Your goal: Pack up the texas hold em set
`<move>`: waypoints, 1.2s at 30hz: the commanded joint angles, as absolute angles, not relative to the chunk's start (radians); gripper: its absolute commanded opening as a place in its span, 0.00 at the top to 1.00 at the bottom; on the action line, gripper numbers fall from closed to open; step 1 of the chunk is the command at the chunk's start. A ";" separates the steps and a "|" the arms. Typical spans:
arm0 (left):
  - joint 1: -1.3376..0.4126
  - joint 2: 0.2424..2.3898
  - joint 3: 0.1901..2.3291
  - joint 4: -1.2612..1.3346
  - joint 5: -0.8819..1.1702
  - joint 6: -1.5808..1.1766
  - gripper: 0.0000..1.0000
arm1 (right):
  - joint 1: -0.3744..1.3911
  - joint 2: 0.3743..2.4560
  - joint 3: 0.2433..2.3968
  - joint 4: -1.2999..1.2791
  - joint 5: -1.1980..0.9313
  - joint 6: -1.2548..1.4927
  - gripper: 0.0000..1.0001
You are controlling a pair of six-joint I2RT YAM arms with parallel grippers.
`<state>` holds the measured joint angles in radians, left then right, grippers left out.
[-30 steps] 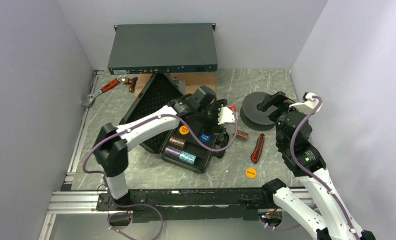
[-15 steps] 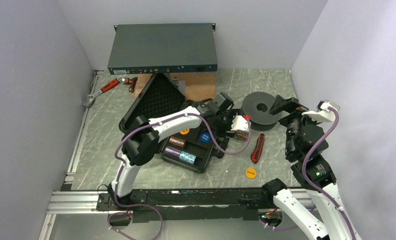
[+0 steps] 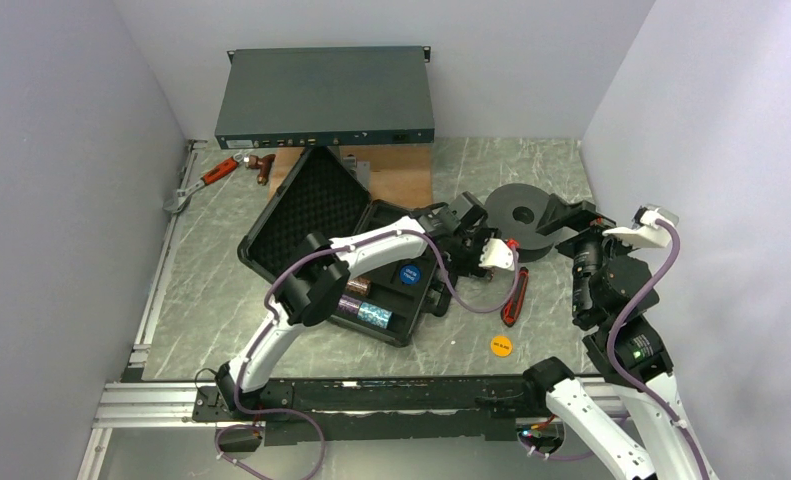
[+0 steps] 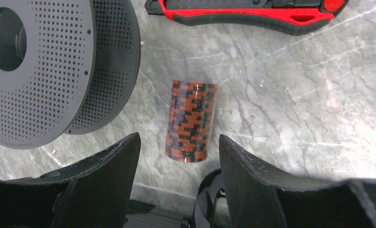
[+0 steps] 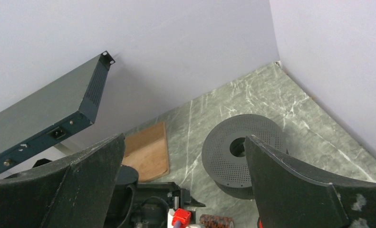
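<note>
My left gripper (image 4: 176, 142) hangs over the red-and-black chip roll (image 4: 191, 121), which lies on the marble at centre frame in the wrist view. The jaws are part-open on either side, touching nothing, and squared up for a pinch across its sides, I judge. The open black case (image 3: 311, 200) waits left of centre in the overhead view. The right gripper (image 5: 183, 142) stands wide, holding nothing. A second ago the left arm hovered over the case with wider jaws — the right arm sat further in.
</note>
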<state>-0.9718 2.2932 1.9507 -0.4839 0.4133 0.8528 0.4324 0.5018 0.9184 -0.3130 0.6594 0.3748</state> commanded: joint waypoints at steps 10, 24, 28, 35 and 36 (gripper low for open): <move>-0.985 2.416 2.104 -0.535 0.448 0.853 0.31 | 0.431 0.486 0.892 -0.312 0.602 0.385 0.01; -0.997 2.457 2.133 -0.574 0.415 0.847 0.31 | 0.431 0.485 0.875 -0.310 0.585 0.390 0.01; -1.011 2.471 2.151 -0.600 0.395 0.855 0.33 | 0.431 0.485 0.879 -0.310 0.581 0.384 0.01; -1.033 2.482 2.145 -0.621 0.341 0.886 0.49 | 0.431 0.489 0.879 -0.313 0.576 0.383 0.01; -1.035 2.483 2.145 -0.619 0.328 0.882 0.54 | 0.431 0.488 0.880 -0.314 0.573 0.383 0.01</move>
<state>-1.0122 2.4672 2.1231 -0.5892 0.3565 0.8589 0.4324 0.4908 0.8722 -0.3218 0.5922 0.3843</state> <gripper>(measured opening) 0.528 0.991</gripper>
